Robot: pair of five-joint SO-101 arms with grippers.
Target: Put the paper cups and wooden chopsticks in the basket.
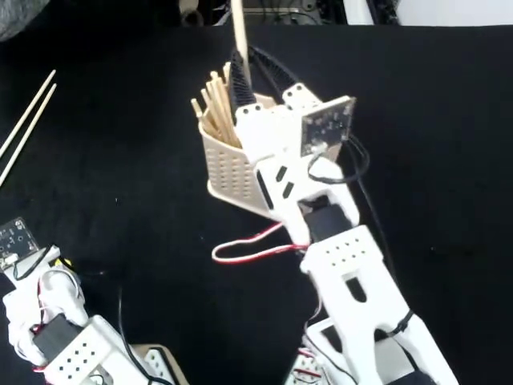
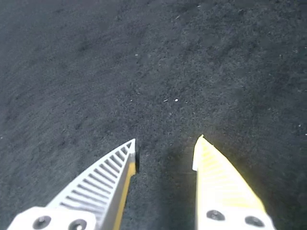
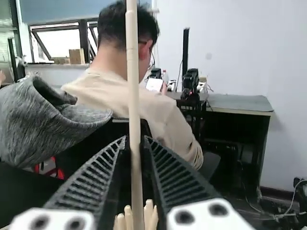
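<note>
Right jaws on chopstick [image 3: 132, 96], seemingly over basket [image 1: 232, 172]

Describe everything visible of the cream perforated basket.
The cream plastic basket stands on the black table, its walls pierced by rows of holes. A bundle of wooden chopsticks leans inside, sticking out above the rim. The right gripper, shut on a single wooden chopstick, sits over its opening, the arm's white wrist covering one side.

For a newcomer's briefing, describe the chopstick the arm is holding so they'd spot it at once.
On the black table stands a white basket full of chopsticks. Above it, the right gripper is shut on one chopstick. It alone stands upright above the bundle, unlike the pair lying flat farther off.
</note>
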